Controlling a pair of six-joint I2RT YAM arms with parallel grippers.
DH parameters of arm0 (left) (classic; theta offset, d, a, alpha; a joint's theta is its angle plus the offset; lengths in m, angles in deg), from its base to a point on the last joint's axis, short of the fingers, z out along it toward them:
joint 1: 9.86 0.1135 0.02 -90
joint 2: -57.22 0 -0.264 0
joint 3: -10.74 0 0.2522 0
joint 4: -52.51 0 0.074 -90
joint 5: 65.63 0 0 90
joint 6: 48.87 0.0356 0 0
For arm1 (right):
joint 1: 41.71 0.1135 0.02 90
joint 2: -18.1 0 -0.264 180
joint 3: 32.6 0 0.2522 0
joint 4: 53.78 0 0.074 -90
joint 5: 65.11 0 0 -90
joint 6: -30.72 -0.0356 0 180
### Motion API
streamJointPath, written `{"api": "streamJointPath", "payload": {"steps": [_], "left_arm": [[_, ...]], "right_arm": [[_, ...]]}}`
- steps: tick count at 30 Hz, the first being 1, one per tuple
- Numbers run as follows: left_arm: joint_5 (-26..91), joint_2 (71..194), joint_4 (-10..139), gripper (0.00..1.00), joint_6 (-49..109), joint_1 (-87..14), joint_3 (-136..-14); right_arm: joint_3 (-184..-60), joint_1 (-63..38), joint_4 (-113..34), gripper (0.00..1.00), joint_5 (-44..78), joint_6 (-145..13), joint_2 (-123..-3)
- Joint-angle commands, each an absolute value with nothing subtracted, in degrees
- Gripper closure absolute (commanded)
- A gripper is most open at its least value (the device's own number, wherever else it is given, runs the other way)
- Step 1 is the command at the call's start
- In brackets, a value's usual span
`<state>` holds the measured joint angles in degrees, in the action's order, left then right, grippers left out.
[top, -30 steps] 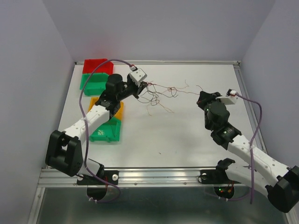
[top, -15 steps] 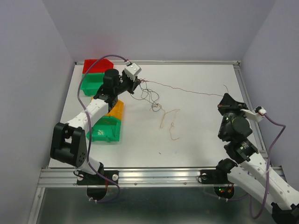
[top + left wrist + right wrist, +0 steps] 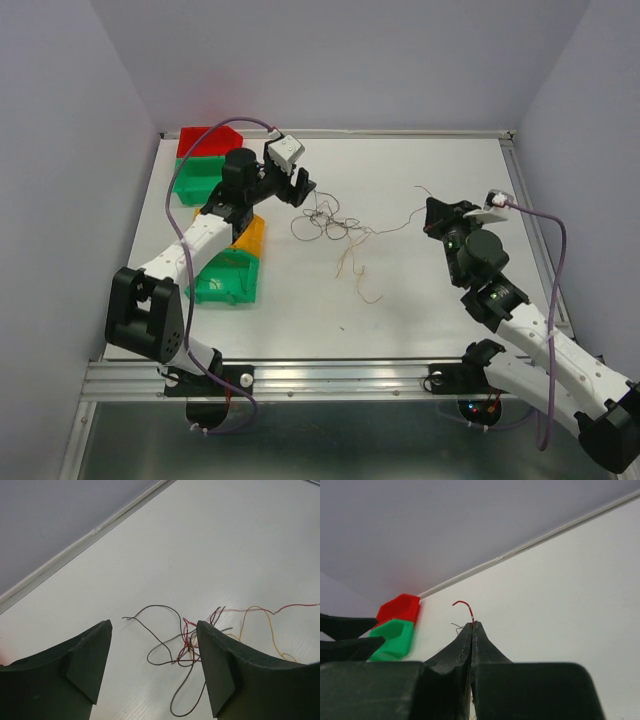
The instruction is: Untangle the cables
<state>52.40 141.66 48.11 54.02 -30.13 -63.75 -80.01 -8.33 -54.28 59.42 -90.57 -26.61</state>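
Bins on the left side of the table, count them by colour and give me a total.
Red bin: 1
Green bin: 2
Orange bin: 1
Total: 4

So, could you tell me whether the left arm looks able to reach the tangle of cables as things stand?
Probably yes: the left end effector hangs open right beside the cables, with nothing on the table between them.
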Motion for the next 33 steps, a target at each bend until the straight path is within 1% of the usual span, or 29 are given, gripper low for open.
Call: {"api": "streamJointPath", "payload": {"steps": [1, 2, 4, 5, 7, 8, 11, 17, 23, 27, 30, 31, 32, 33], "left_arm": [[50.6, 138.1, 45.8, 0.18, 52.6, -31.0, -63.4], [47.0, 138.0, 45.9, 0.18, 52.3, -31.0, -63.5], [46.0, 137.8, 47.2, 0.18, 52.7, -31.0, -64.2], [47.6, 137.7, 47.5, 0.18, 53.4, -31.1, -64.3], [56.2, 136.9, 47.7, 0.16, 54.8, -32.4, -63.8], [58.3, 136.8, 48.8, 0.16, 57.3, -35.1, -63.2], [58.9, 136.0, 49.6, 0.16, 62.9, -41.8, -61.6], [62.8, 139.0, 49.5, 0.16, 66.3, -47.8, -61.5], [59.0, 144.7, 49.6, 0.19, 68.1, -54.4, -63.8], [54.5, 149.1, 49.6, 0.21, 67.5, -55.5, -65.9], [49.7, 153.5, 49.9, 0.46, 66.1, -56.4, -68.7], [48.5, 153.8, 49.9, 0.67, 65.9, -56.4, -69.0], [47.5, 154.0, 49.8, 0.74, 65.8, -56.4, -69.3], [45.7, 153.5, 49.7, 0.77, 65.9, -56.4, -69.0]], "right_arm": [[-82.8, -8.6, -61.8, 1.00, 47.7, -85.3, -25.9], [-83.0, -8.6, -62.1, 0.99, 45.7, -84.9, -26.0], [-82.8, -8.6, -62.6, 0.99, 44.4, -84.8, -26.2], [-82.8, -8.6, -63.5, 1.00, 42.5, -84.7, -26.1], [-82.6, -8.5, -65.0, 0.99, 39.6, -84.4, -26.3], [-82.6, -8.6, -66.3, 1.00, 37.1, -84.6, -26.5], [-81.1, -8.5, -69.2, 1.00, 35.8, -87.9, -26.4], [-79.2, -8.5, -73.4, 0.99, 35.2, -91.1, -25.0], [-78.5, -8.5, -74.0, 1.00, 36.5, -92.6, -23.7], [-78.3, -8.5, -74.0, 1.00, 36.6, -92.8, -23.0], [-78.2, -8.6, -74.0, 0.99, 36.1, -93.1, -22.4], [-77.9, -8.5, -74.1, 1.00, 36.8, -93.0, -22.2], [-77.7, -8.6, -74.0, 0.99, 38.4, -92.9, -21.5], [-77.4, -8.6, -74.0, 1.00, 39.5, -92.5, -21.2]]}}
